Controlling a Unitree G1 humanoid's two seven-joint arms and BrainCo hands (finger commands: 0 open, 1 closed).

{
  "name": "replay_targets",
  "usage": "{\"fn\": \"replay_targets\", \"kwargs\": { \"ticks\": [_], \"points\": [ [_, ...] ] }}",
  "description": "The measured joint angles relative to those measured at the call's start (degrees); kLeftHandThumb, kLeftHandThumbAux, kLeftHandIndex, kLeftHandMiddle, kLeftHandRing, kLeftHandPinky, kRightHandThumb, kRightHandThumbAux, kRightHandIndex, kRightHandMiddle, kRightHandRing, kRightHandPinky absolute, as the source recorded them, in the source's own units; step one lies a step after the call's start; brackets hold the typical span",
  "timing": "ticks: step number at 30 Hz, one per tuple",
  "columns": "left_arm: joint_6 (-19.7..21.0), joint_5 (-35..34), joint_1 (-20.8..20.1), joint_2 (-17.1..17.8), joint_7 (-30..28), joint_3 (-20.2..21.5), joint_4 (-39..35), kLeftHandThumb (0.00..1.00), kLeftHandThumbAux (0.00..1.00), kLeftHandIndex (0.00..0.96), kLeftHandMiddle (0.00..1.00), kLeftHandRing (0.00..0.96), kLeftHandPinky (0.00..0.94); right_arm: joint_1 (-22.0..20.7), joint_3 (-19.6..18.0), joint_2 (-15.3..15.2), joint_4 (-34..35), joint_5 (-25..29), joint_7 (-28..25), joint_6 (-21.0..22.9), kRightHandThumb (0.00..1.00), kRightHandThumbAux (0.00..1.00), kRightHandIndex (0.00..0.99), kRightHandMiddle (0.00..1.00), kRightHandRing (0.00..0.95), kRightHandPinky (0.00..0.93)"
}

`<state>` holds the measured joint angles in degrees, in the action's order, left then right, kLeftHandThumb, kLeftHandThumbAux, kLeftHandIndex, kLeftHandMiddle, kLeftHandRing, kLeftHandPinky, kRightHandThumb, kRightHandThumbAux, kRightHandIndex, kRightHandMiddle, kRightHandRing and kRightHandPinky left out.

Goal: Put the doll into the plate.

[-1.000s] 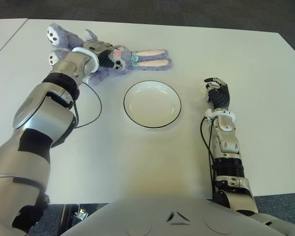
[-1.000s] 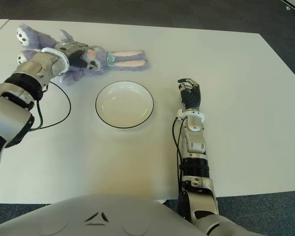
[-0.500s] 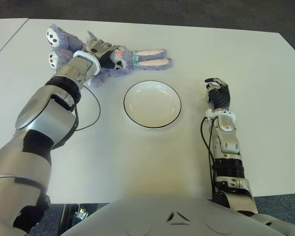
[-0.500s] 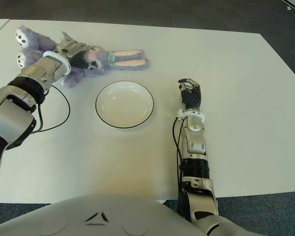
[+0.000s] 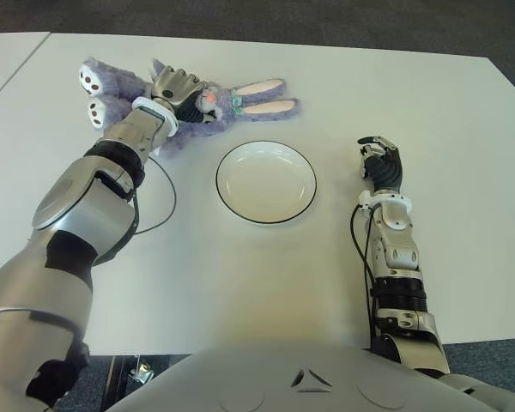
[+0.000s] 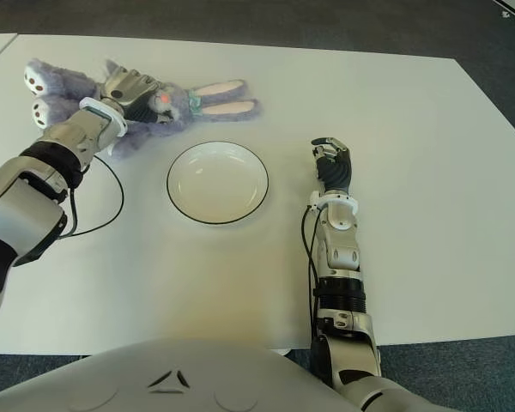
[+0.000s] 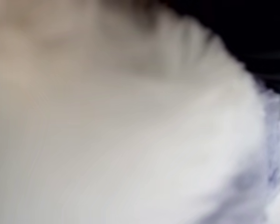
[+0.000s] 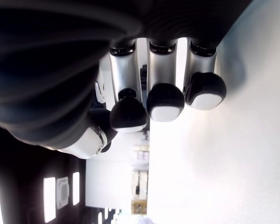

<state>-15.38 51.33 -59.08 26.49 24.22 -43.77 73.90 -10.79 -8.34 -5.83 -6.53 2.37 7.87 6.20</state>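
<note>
I see my left hand point(image 5: 178, 87) up beyond the plate point(image 5: 266, 182) and to its left, fingers curled around the middle of the purple doll point(image 5: 146, 101), which lies on the white table point(image 5: 240, 266), outside the plate. Right of the plate, my right hand point(image 5: 380, 165) holds nothing, fingers curled in.

A white bench point(image 5: 463, 129) is seen. Dark carpeted floor point(image 5: 326, 26) is shown beyond it. A second white surface point(image 5: 4, 56) is glimpsed at far left.
</note>
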Motion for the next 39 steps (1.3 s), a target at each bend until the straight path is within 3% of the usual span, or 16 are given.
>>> {"fn": "replay_targets", "kwargs": {
  "ticks": [10, 19, 39],
  "points": [
    [-1.47, -0.24, 1.5, 0.0, 5.43, 0.24, 0.41, 0.999, 0.657, 0.458, 0.435, 0.437, 0.539, 0.35, -0.07, -0.01, 0.2, 0.03, -0.01, 0.01, 0.725, 0.711, 0.441, 0.875, 0.876, 0.883],
    [-3.41, -4.0, 2.33, -0.44, 4.74, 3.49, 0.65, 1.0, 0.659, 0.401, 0.49, 0.501, 0.436, 0.36, -0.29, 0.0, 0.19, 0.1, -0.17, 0.05, 0.725, 0.71, 0.441, 0.875, 0.875, 0.883],
    [-6.94, -7.02, 2.67, -0.07, 3.71, 8.89, -1.89, 1.0, 0.655, 0.401, 0.515, 0.54, 0.444, -0.07, -0.77, -0.23, -0.84, 0.2, -1.4, -0.3, 0.724, 0.711, 0.441, 0.877, 0.877, 0.885]
  ]
}}
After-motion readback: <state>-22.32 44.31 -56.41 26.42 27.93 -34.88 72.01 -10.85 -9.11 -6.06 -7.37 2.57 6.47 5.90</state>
